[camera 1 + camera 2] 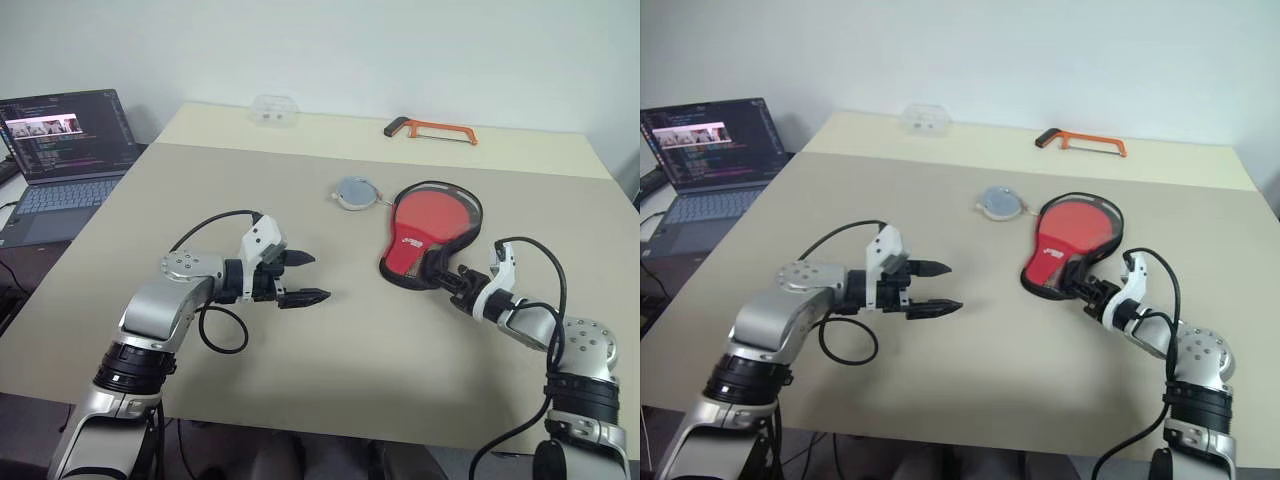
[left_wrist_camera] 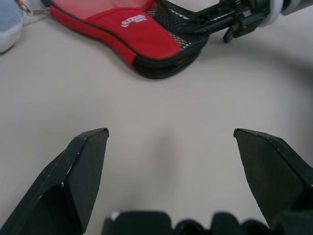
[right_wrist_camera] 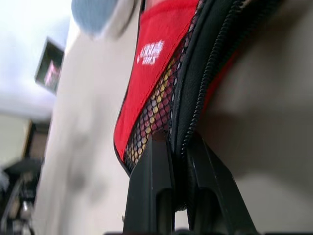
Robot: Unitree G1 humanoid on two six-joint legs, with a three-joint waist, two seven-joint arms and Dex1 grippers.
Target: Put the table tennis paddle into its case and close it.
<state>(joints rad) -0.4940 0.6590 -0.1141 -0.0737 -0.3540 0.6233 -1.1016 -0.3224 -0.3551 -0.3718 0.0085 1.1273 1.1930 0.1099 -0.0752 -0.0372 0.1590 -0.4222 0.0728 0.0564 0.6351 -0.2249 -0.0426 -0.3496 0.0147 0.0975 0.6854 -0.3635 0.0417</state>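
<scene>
Beige desk (image 1: 330,350) carries one case (image 1: 405,255), gripped at its near zipper rim by the right gripper (image 1: 443,274), its fingers closed on it. One table tennis paddle (image 1: 435,212) lies inside it. Well apart, the left gripper (image 1: 308,278) hovers spread wide, empty. Farther: one blue round pouch (image 1: 354,193), one hacksaw (image 1: 430,129).
</scene>
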